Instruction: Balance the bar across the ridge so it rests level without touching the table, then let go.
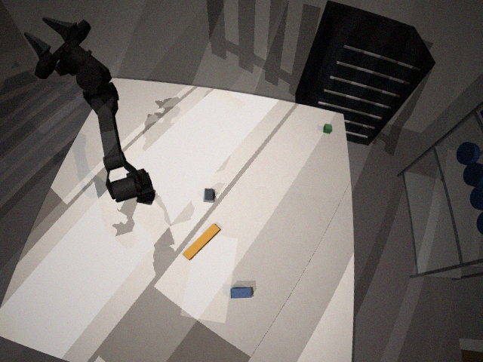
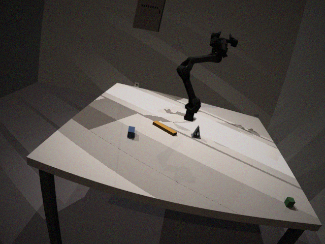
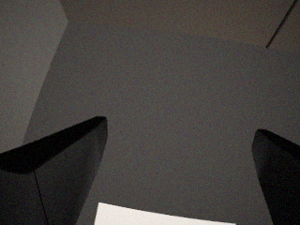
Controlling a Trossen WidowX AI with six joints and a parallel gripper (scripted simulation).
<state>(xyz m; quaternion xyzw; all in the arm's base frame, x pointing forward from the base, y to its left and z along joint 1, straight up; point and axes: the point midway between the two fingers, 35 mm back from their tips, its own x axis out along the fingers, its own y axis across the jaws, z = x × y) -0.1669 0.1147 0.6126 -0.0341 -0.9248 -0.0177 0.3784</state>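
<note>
The orange bar lies flat on the table. The small grey ridge stands on the table a short way from one end of the bar, apart from it, with nothing on top. My gripper is open, with nothing between its fingers. It is high up and far from both bar and ridge, on the other side of the arm's base. Neither bar nor ridge shows in the wrist view.
A blue block lies on the table on the bar's other side from the arm's base. A green cube sits near a far table corner. A black cabinet and a rack with blue round things stand beyond the table.
</note>
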